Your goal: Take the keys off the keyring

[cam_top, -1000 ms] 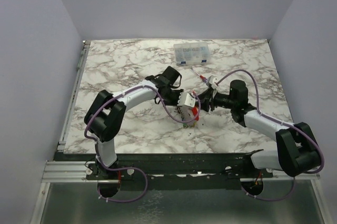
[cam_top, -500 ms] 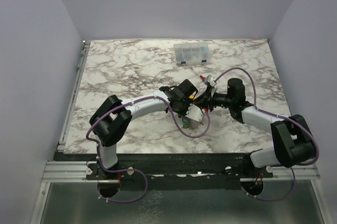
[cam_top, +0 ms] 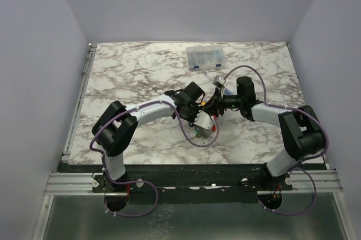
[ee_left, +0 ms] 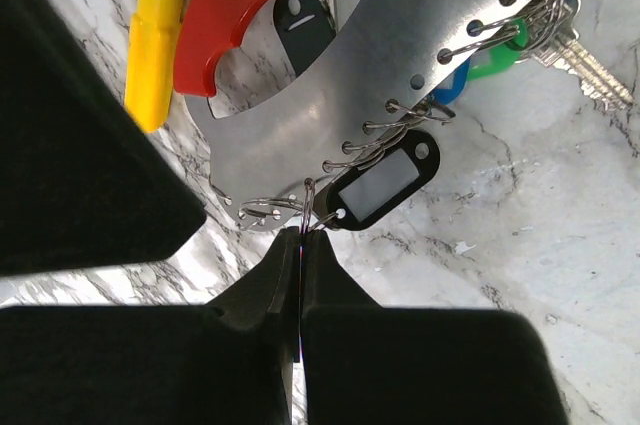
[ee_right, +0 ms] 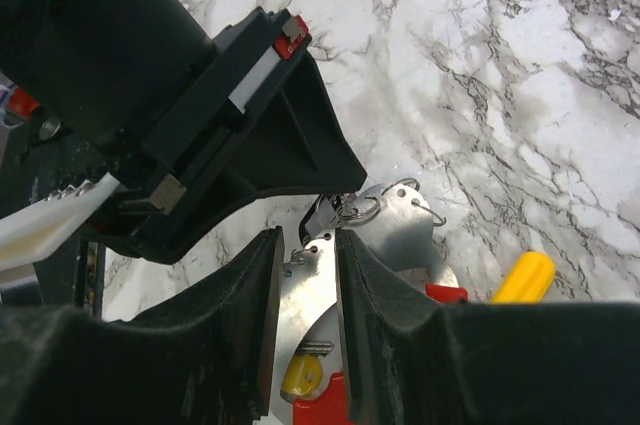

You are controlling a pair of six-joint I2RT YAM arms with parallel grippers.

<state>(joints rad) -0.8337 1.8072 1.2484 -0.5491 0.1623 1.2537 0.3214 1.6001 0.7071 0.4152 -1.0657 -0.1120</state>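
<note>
The keyring, a red band (ee_left: 235, 5) with a silvery metal plate (ee_left: 400, 65), is between both grippers near the table's middle (cam_top: 211, 117). Keys hang on small wire rings: a black tag (ee_left: 380, 185), a blue head (ee_left: 455, 80), a green head (ee_left: 495, 55), a black head (ee_left: 300, 20) and silvery blades (ee_left: 590, 55). My left gripper (ee_left: 303, 237) is shut on a small wire ring at the plate's edge, beside the black tag. My right gripper (ee_right: 305, 245) straddles the plate (ee_right: 310, 285); a yellow key head (ee_right: 300, 375) shows below.
A yellow-handled screwdriver (ee_left: 155, 35) lies right beside the red band, also in the right wrist view (ee_right: 522, 277). A clear plastic parts box (cam_top: 206, 57) stands at the back of the marble table (cam_top: 124, 70). The left gripper's body (ee_right: 200, 115) fills the space ahead of my right fingers.
My left gripper has turned in place on the keyring. The right arm has folded back, its gripper shifting slightly left.
</note>
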